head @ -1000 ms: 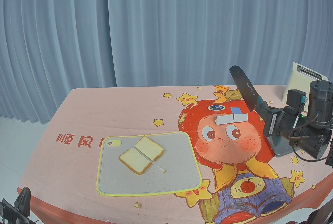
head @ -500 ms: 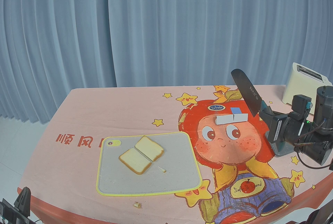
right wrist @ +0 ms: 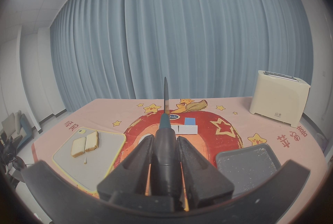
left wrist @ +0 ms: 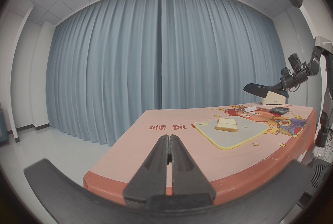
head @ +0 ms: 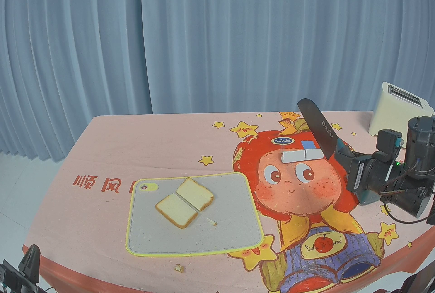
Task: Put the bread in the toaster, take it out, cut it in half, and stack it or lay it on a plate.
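Gripping the knife [head: 317, 124] by its handle, my right end effector [right wrist: 165, 141] hovers over the surface beside a dark tray [right wrist: 248, 165], blade tilted upward. Two bread halves [head: 185, 202] lie side by side on the cutting board [head: 226, 235], well off to its left. The toaster [head: 396, 108] stands beyond it. My left end effector [left wrist: 169, 141] is clenched, off the surface's edge.

Halved bread [head: 177, 209] on cutting board [head: 226, 228]

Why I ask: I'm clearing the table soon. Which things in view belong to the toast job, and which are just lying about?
Job:
bread halves
cutting board
knife, held in the right tool
toaster
dark tray

Lying about:
white-and-blue blocks
crumb in front of the board
sliver beside the bread
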